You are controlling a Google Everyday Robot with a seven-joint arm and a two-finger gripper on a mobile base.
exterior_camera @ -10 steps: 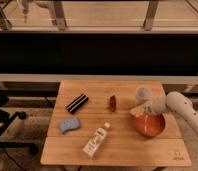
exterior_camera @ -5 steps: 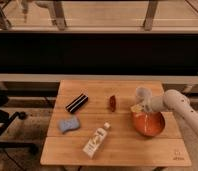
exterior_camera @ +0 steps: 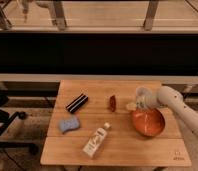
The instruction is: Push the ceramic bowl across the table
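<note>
1. On the right half of the table (exterior_camera: 142,152), near its right edge, I see the ceramic bowl (exterior_camera: 148,122). It is wide, shallow and orange-red, and stands with its mouth up.
2. Inside the bowl I make out glossy glaze with a few pale flecks. I cannot tell anything finer than that.
3. At the bowl's far-left rim sits the gripper (exterior_camera: 134,105), on the end of the white arm (exterior_camera: 179,103) that reaches in from the right. The claw is nearly closed, but I cannot tell whether it touches the rim.
4. Just left of the gripper lies a small dark red object (exterior_camera: 112,103), apart from the bowl.
5. On the table's far-left part a black bar (exterior_camera: 77,102) lies slantwise.
6. Nearer the front, by the left edge, rests a blue sponge (exterior_camera: 68,125).
7. Between the sponge and the bowl a white bottle (exterior_camera: 96,141) lies on its side. I cannot make out its contents.
</note>
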